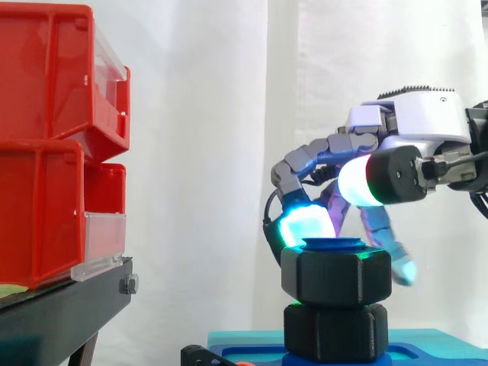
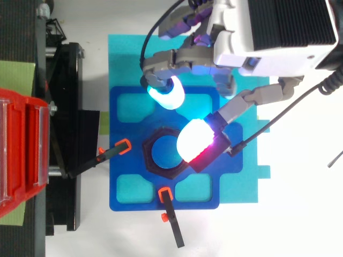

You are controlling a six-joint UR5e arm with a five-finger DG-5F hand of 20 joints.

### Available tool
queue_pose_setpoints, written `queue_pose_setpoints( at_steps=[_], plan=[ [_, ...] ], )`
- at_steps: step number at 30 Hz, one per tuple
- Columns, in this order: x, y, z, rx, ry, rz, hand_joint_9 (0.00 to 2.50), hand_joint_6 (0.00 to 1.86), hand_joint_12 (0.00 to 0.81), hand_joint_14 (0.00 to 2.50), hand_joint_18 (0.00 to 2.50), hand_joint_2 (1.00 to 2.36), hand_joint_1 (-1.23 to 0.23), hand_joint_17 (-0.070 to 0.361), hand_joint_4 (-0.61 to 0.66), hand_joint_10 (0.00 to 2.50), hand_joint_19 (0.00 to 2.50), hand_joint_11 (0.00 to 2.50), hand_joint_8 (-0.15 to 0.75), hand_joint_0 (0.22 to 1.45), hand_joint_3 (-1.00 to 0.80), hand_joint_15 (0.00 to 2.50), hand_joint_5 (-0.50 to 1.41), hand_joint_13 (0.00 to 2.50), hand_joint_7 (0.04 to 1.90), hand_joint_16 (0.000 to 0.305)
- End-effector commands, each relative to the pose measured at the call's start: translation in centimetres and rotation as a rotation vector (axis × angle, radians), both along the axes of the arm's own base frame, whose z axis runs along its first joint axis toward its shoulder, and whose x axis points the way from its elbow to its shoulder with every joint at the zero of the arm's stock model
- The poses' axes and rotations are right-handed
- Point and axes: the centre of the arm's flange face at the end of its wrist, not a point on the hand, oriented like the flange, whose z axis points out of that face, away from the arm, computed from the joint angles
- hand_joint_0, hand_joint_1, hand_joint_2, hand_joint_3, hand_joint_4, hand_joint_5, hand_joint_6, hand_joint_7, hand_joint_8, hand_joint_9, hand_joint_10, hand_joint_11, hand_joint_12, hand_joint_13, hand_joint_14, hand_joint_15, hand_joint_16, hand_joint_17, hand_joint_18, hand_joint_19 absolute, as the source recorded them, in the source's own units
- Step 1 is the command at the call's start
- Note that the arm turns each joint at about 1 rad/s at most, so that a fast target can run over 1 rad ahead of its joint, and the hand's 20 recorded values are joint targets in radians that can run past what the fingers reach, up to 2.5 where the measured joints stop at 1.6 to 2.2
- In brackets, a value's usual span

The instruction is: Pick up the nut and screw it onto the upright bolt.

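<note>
A large black hex nut (image 1: 336, 275) sits on the upright blue bolt (image 1: 334, 245), above a second black nut (image 1: 335, 332) at the bolt's foot. From above, the nut (image 2: 150, 160) rings the bolt's blue top (image 2: 164, 152). My hand (image 1: 427, 114) reaches in from the right and hovers over the nut. One bent finger's cyan pad (image 1: 305, 225) is at the nut's far upper edge. The thumb's white pad (image 1: 360, 183) hangs clearly above the nut, apart from it. Nothing is pinched, and the hand (image 2: 268, 32) is open.
The bolt stands on a blue base plate (image 2: 203, 184) with recessed pockets, on a turquoise mat (image 2: 126, 59). Two black clamps with orange tips (image 2: 122, 146) (image 2: 165, 195) hold the plate. Stacked red bins (image 1: 46, 145) on a black stand (image 1: 69, 305) are at the left.
</note>
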Motion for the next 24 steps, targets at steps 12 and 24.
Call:
queue_pose_setpoints(
  at_steps=[12,24],
  plan=[
    [1.2,2.1,2.5,-0.026,-0.034,0.02,0.83,0.5,0.299,0.0,0.07,1.0,-0.36,0.086,0.16,0.0,0.0,0.0,0.224,0.45,-0.5,0.0,-0.13,0.37,0.62,0.038],
    [1.0,5.3,1.1,-0.019,0.016,0.021,0.52,0.5,0.32,0.0,0.0,1.0,-0.34,0.097,0.12,0.0,0.0,0.0,0.196,0.43,-0.5,0.0,-0.15,0.09,0.57,0.043]
  ],
)
